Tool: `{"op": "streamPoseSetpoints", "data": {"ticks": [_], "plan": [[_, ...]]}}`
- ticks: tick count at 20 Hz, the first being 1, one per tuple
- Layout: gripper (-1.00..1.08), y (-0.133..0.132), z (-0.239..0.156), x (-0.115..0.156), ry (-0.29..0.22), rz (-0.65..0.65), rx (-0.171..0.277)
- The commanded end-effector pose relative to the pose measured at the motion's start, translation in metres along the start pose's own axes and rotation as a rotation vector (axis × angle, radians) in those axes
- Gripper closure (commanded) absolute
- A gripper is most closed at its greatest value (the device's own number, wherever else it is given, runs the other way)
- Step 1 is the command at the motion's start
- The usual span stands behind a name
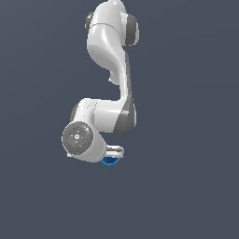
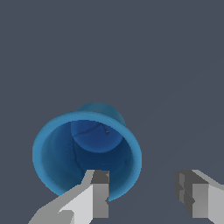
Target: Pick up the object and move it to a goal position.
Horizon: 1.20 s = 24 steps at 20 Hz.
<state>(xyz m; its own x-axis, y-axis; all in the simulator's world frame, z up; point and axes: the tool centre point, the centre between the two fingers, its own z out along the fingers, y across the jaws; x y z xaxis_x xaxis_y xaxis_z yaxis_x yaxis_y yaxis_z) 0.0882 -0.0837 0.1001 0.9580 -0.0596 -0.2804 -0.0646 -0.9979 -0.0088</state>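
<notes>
I count one blue cup [image 2: 87,148] | one gripper [image 2: 144,197], fingers apart, one finger [image 2: 98,192] inside cup rim, 6 o'clock

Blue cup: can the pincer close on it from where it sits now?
Probably yes. The open pincer is right above the blue cup, one finger over its hollow, the other outside the rim; nothing blocks it.

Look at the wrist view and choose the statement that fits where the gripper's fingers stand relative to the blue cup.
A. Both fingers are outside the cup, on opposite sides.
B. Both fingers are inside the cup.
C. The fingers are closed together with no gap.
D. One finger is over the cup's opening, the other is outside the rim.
D: one finger overlaps the blue cup's hollow, while the other finger stands clear of the rim, a wide gap between them.
</notes>
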Motion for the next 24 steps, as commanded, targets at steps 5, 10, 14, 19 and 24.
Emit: {"op": "streamPoseSetpoints", "data": {"ticks": [5,10,14,19,24], "plan": [[-0.2,0.0,0.018,0.0,-0.001,0.0,0.0],[-0.2,0.0,0.028,-0.001,-0.001,0.0,0.0],[1.08,0.0,0.029,-0.001,-0.001,0.0,0.0],[1.08,0.0,0.029,-0.001,-0.001,0.0,0.0],[1.08,-0.001,0.029,-0.001,-0.001,-0.001,0.0]]}}
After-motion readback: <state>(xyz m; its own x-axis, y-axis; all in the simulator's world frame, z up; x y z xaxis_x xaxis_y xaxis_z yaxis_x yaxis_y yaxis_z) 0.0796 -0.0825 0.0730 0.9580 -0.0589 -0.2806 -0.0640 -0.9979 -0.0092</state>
